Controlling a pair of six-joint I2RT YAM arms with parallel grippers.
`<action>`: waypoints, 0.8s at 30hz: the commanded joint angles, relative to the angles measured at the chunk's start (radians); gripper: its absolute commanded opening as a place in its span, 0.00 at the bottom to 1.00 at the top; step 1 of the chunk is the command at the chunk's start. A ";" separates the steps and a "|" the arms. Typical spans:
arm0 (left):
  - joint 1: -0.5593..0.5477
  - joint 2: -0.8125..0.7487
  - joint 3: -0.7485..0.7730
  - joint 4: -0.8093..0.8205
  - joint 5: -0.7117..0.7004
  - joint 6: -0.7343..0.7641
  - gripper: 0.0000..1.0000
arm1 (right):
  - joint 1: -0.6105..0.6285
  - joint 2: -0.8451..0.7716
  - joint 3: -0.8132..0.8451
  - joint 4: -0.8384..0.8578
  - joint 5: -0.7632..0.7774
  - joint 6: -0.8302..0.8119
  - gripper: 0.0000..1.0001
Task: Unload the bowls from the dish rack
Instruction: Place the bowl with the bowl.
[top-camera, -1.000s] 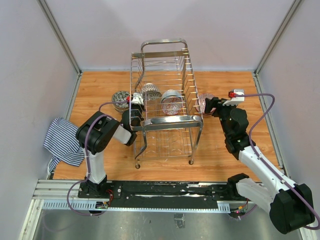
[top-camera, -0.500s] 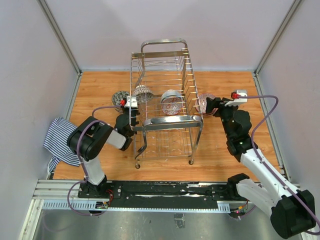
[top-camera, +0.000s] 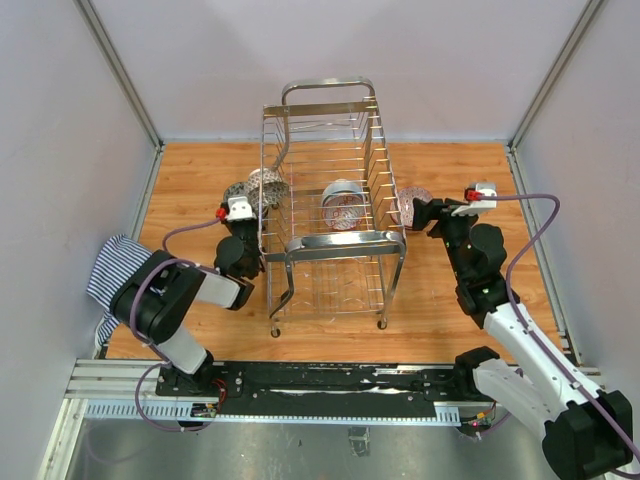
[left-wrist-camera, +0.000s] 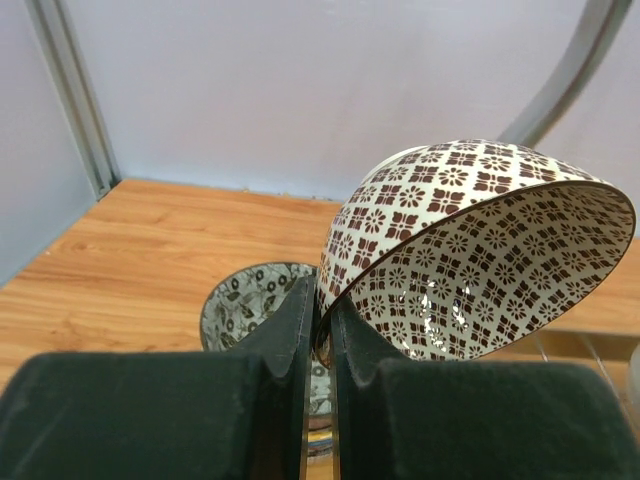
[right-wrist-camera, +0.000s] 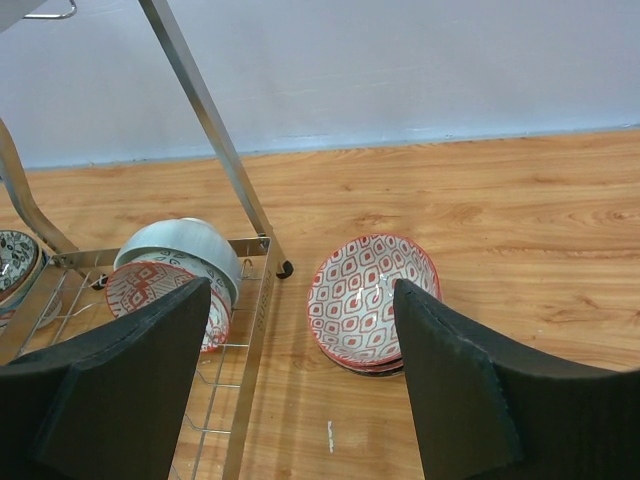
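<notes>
My left gripper is shut on the rim of a white bowl with a brown flower pattern. It holds the bowl tilted, at the left side of the chrome dish rack, to the right of a grey leaf-patterned bowl on the table. A grey bowl with a red pattern inside stands on edge in the rack. My right gripper is open and holds nothing. It hangs above a stack of red-patterned bowls on the table right of the rack.
A striped cloth lies at the table's left edge. The rack's leg and side rail stand close to the left of the right gripper. Grey walls enclose the wooden table on three sides.
The left gripper has carried the brown-patterned bowl leftward to the rack's left side. The right arm has drawn slightly to the right.
</notes>
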 joint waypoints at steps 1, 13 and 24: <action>0.015 -0.101 0.011 0.030 -0.074 -0.089 0.00 | -0.029 -0.023 -0.011 -0.001 -0.018 0.010 0.75; 0.131 -0.320 0.233 -0.826 0.000 -0.383 0.01 | -0.028 -0.039 -0.008 -0.004 -0.041 0.029 0.75; 0.252 -0.207 0.578 -1.416 0.244 -0.574 0.01 | -0.029 -0.061 0.017 -0.052 -0.049 0.028 0.75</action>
